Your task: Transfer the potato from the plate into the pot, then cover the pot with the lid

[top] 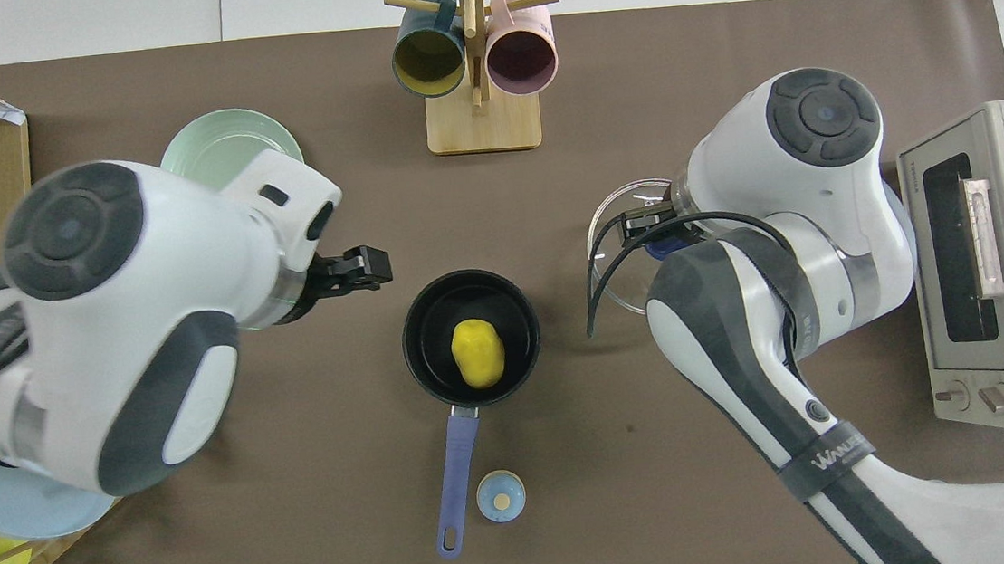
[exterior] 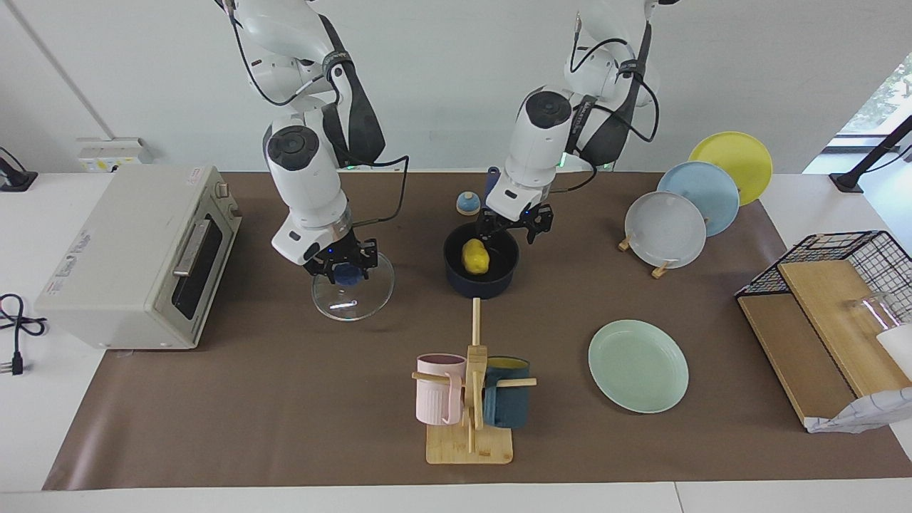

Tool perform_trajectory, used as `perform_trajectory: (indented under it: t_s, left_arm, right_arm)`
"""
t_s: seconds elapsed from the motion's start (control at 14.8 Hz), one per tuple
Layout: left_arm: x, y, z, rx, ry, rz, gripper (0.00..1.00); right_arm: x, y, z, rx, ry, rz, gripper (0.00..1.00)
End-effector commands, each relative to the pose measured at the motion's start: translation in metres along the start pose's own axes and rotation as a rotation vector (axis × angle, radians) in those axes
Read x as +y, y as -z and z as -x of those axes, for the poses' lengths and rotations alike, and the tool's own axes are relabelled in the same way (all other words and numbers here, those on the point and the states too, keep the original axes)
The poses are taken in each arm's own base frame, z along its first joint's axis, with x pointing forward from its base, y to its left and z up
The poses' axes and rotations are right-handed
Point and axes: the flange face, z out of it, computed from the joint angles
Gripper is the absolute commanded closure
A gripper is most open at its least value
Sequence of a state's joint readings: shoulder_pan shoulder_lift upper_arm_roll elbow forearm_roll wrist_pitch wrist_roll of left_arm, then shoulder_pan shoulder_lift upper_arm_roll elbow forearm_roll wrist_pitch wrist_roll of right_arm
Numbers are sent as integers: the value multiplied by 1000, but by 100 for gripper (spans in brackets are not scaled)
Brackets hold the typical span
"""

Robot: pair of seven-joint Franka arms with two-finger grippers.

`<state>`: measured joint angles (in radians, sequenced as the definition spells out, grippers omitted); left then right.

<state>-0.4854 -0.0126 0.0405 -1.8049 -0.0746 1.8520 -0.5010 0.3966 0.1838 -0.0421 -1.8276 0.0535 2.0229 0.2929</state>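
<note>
The small, glossy yellow toy potato (exterior: 474, 257) lies inside the dark navy saucepan (exterior: 482, 284), whose long blue handle (top: 454, 482) points toward the robots, so the first half of the task looks done. The round pale mint-green plate (exterior: 638, 365) sits bare, farther from the robots than the pot and toward the left arm's end of the counter (exterior: 285, 427).

The left tool (exterior: 514, 224) hangs in the air beside the pot with nothing in it; I cannot tell how wide it stands. It probably has to clear off before the cover comes in.

The round clear glass lid (exterior: 354, 288) is held in the air beside the pot, toward the right arm's end. The right tool (exterior: 342, 269) is closed on its blue knob (exterior: 347, 274), gripping it.

Around them: a small blue-topped bell (exterior: 468, 203) near the pot handle, a wooden mug rack (exterior: 472, 399) with a pink and a teal mug, a toaster oven (exterior: 135, 256), and upright plates in a rack (exterior: 702, 199).
</note>
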Motion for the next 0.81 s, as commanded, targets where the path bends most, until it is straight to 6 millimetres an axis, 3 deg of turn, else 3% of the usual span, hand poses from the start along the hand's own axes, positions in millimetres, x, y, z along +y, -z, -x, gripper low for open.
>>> perform_trajectory:
  t_s: [0.0, 0.14, 0.34, 0.61, 0.74]
  left_arm:
    - [-78, 57, -17, 6, -59, -3, 0]
    - [-119, 74, -22, 22, -101, -2, 0]
    - [-157, 83, -30, 32, -182, -44, 0]
    - [-172, 92, -21, -16, -180, -59, 0]
    - [-172, 109, -18, -37, -171, -64, 0]
  right_arm:
    - [-75, 22, 14, 14, -95, -14, 100]
    - [-120, 31, 27, 37, -134, -40, 100]
    - [-195, 31, 58, 46, -130, -37, 100]
    - [-218, 20, 82, 55, -75, -1, 100]
    - [-216, 18, 82, 70, -64, 12, 100]
